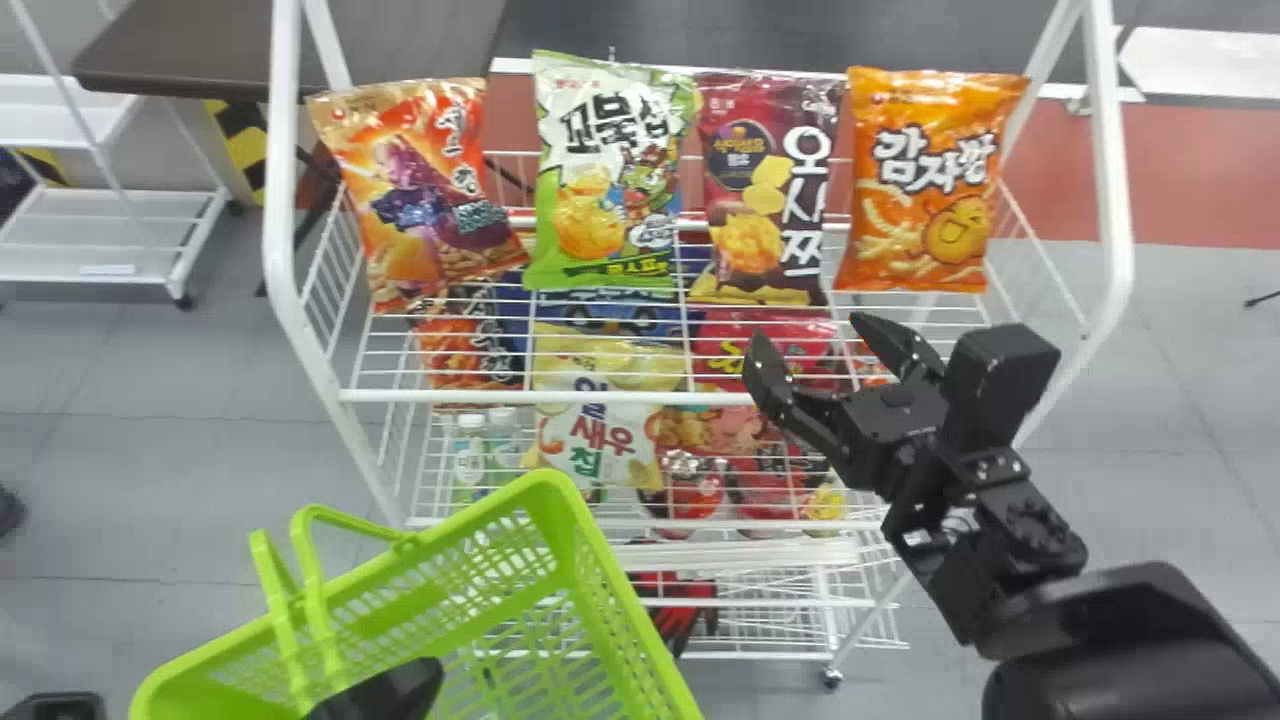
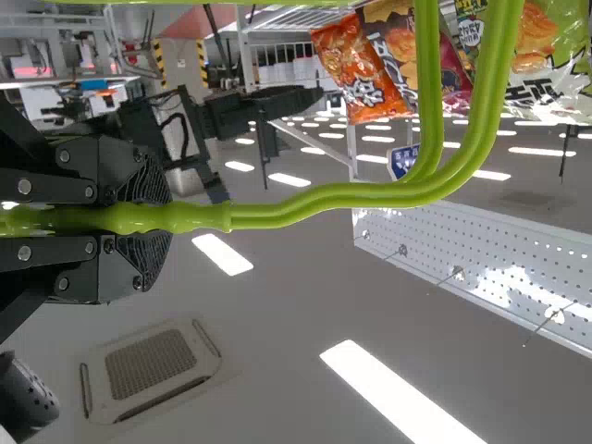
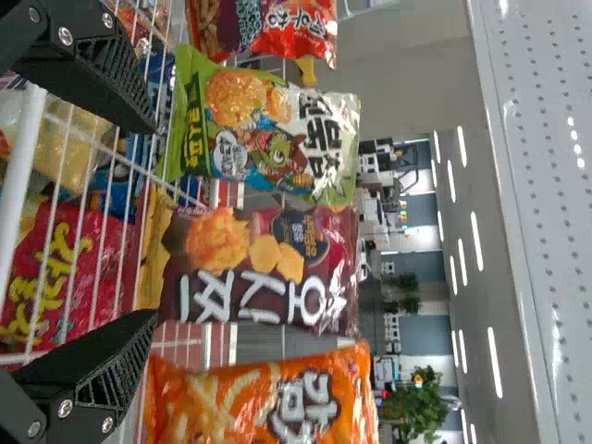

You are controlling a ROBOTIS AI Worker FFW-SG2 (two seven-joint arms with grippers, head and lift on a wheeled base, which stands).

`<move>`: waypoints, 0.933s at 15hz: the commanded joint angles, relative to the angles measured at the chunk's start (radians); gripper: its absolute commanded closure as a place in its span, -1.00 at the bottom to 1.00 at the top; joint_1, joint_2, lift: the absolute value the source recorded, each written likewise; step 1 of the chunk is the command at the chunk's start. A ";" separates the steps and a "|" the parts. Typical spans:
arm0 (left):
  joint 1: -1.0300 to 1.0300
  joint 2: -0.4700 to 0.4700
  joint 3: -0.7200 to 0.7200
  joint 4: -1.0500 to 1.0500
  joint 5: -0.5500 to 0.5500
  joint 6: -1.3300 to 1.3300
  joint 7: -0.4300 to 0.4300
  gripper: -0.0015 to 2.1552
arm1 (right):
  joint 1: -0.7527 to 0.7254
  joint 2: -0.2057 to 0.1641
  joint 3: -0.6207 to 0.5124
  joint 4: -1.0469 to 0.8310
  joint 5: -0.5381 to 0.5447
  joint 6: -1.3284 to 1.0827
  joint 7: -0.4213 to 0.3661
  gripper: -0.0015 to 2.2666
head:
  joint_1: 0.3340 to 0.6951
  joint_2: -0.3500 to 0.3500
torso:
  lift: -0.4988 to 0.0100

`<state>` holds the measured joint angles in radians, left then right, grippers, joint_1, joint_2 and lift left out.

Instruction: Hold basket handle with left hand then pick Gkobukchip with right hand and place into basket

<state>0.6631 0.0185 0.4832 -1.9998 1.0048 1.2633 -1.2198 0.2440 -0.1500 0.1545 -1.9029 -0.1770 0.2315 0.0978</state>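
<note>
Green basket (image 1: pixel 555 484), handle (image 2: pixel 176 218) clenched in left jaws; right jaws released; one Gkobukchip (image 1: pixel 610 180) among four topmost bags (image 1: pixel 930 190).

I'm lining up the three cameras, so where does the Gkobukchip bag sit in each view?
Head view: Gkobukchip bag upper middle, second from left in the top row.
Left wrist view: Gkobukchip bag partly behind the basket handle.
Right wrist view: Gkobukchip bag between the maroon bag and the red-and-purple bag.
Shared landmark: the maroon bag, beside it in all three.
</note>
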 commanded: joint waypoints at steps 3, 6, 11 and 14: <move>0.003 0.000 0.000 -0.002 0.000 0.000 -0.001 0.99 | -0.154 0.029 0.092 0.094 0.016 0.059 -0.046 -0.91 | 1.00 0.16 | 0.96; 0.007 0.000 0.002 -0.004 0.000 0.000 -0.004 0.99 | -0.242 0.049 0.137 0.165 0.025 0.084 -0.072 -0.91 | 1.00 0.27 | 0.96; 0.015 0.001 0.002 -0.010 0.000 -0.003 -0.009 1.00 | -0.407 0.089 0.194 0.315 0.030 0.105 -0.112 -0.91 | 1.00 0.38 | 0.96; 0.020 0.001 0.002 -0.010 0.001 -0.018 -0.014 0.99 | -0.500 0.121 0.229 0.438 0.033 0.105 -0.125 -0.91 | 1.00 0.44 | 0.96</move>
<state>0.6809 0.0199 0.4847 -2.0095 1.0048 1.2507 -1.2333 -0.2170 -0.0452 0.3707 -1.5167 -0.1466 0.3358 -0.0272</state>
